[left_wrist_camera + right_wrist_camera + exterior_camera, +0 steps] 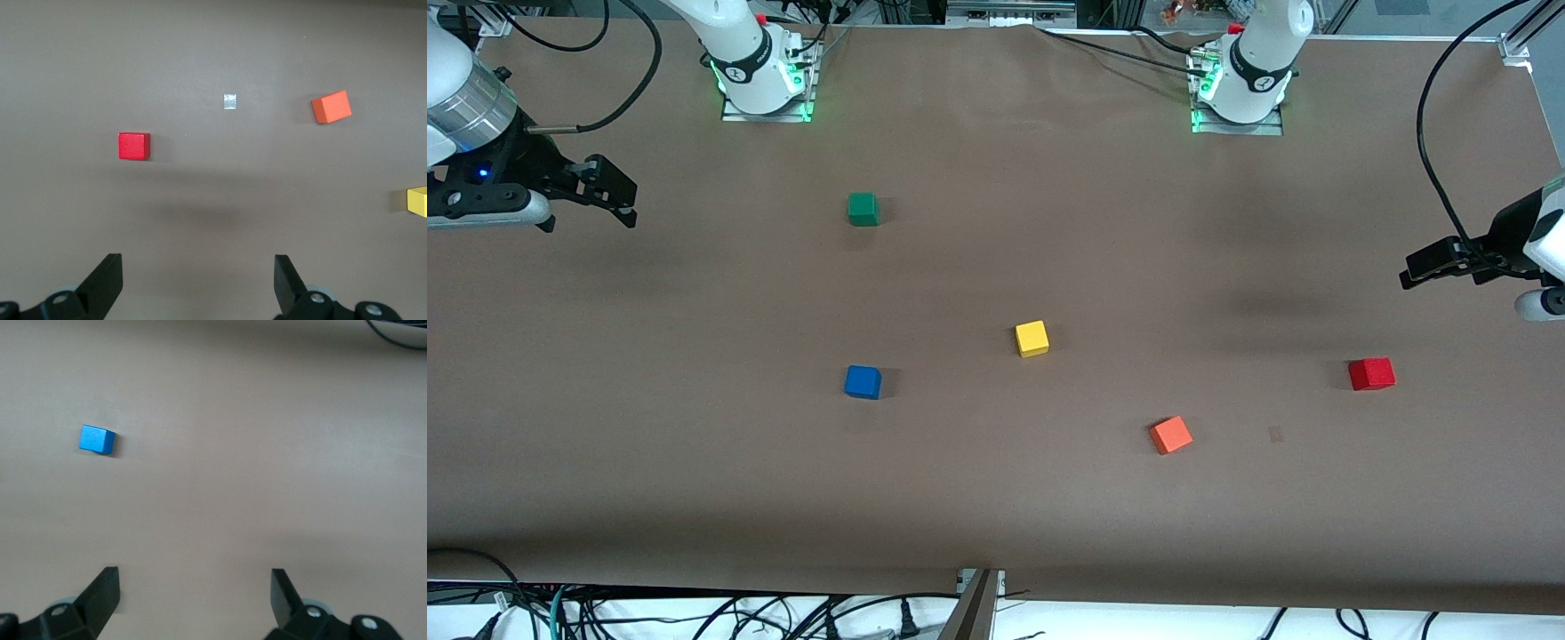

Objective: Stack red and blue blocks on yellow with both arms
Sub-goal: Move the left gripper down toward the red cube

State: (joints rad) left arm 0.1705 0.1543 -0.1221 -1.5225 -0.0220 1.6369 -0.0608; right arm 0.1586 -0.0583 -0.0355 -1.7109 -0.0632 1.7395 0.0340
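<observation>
Orange-red cube (1170, 435) lies nearest the front camera on the brown desk (694, 480), turned askew. Farther from the camera, toward the left arm's end, sits the red block (1371, 373). The yellow cube (1032, 339) rests near the middle of the desk, with the blue block (863, 381) well apart from it toward the right arm's end and slightly nearer the camera. The green cube (863, 209) stands farthest from the camera, toward the robot bases. All five cubes are apart from one another, none stacked. The left hand (1427, 268) hangs over the desk's edge at the left arm's end, and the right hand (618, 200) hangs over the desk at the right arm's end.

From the left wrist, the left hand (199, 283) is spread wide and grasps nothing; the red block (134, 146), the orange-red cube (331, 107), a small pale patch (230, 101) between them and the yellow cube's edge (418, 201) show on the desk.

From the right wrist, the right hand (195, 599) is likewise released and empty, with the blue block (97, 439) on the desk.
</observation>
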